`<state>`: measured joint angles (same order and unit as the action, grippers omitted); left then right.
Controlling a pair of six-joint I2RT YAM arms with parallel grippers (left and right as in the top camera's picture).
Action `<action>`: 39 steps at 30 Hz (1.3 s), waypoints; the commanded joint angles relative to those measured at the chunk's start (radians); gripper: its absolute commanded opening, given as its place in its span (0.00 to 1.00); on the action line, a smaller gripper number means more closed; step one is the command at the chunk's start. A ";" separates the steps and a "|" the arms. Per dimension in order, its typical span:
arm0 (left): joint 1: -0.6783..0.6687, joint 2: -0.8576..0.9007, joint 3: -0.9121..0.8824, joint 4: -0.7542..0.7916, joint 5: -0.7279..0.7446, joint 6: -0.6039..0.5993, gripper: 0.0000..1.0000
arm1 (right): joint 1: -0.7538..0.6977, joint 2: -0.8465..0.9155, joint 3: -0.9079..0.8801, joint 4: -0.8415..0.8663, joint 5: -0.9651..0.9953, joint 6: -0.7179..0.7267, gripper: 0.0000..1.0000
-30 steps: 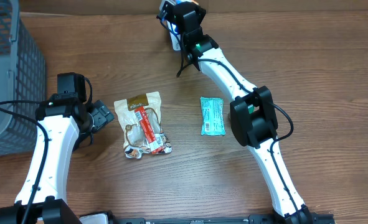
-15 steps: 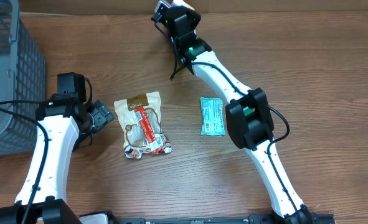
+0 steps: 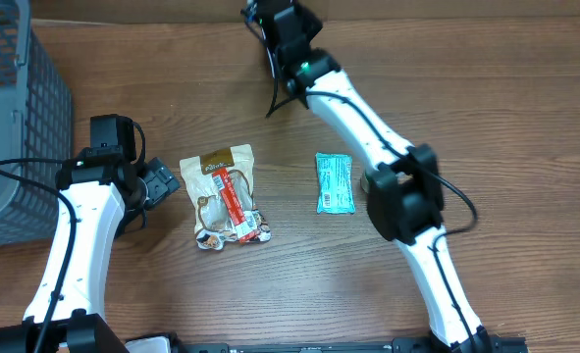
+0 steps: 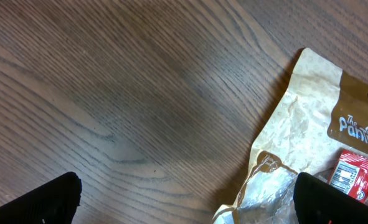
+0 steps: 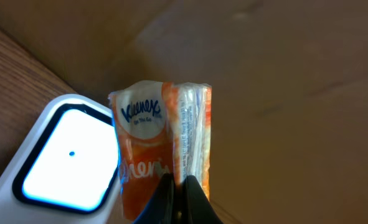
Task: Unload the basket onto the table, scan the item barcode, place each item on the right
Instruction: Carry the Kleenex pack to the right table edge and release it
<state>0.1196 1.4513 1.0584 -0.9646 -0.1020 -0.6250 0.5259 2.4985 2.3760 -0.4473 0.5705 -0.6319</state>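
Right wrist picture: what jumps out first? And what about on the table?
The orange Kleenex pack is pinched in the right gripper, right beside a glowing white scanner. From overhead, a brown snack bag and a teal packet lie on the wooden table, with a grey basket at the far left.

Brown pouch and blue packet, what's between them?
Nothing: only bare table lies between the pouch and the packet, as the overhead view shows.
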 commanded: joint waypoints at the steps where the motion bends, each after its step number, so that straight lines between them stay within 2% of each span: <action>1: 0.002 0.000 -0.003 0.001 -0.013 0.012 1.00 | -0.011 -0.240 0.013 -0.113 0.003 0.207 0.04; 9: 0.002 0.000 -0.003 0.001 -0.013 0.013 1.00 | -0.126 -0.429 0.013 -0.563 -0.116 0.593 0.04; 14: 0.002 0.000 -0.003 0.001 -0.013 0.013 1.00 | -0.263 -0.419 0.013 -0.869 -0.254 0.779 0.04; 19: 0.002 0.000 -0.003 0.001 -0.013 0.013 1.00 | -0.441 -0.378 -0.026 -1.077 -0.334 0.904 0.04; 23: 0.002 0.000 -0.003 0.001 -0.013 0.012 1.00 | -0.540 -0.375 -0.143 -1.083 -0.378 0.951 0.04; 27: 0.002 0.000 -0.003 0.001 -0.013 0.013 1.00 | -0.630 -0.375 -0.354 -0.987 -0.470 0.950 0.04; 36: 0.002 0.000 -0.003 0.001 -0.013 0.013 1.00 | -0.677 -0.375 -0.676 -0.763 -0.472 0.950 0.04; 37: 0.002 0.000 -0.003 0.001 -0.013 0.013 1.00 | -0.677 -0.375 -0.695 -0.749 -0.472 0.950 0.08; 39: 0.002 0.000 -0.003 0.001 -0.013 0.013 1.00 | -0.677 -0.375 -0.719 -0.731 -0.472 0.950 0.30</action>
<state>0.1196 1.4513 1.0576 -0.9642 -0.1024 -0.6250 -0.1490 2.1258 1.6867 -1.2011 0.1078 0.3126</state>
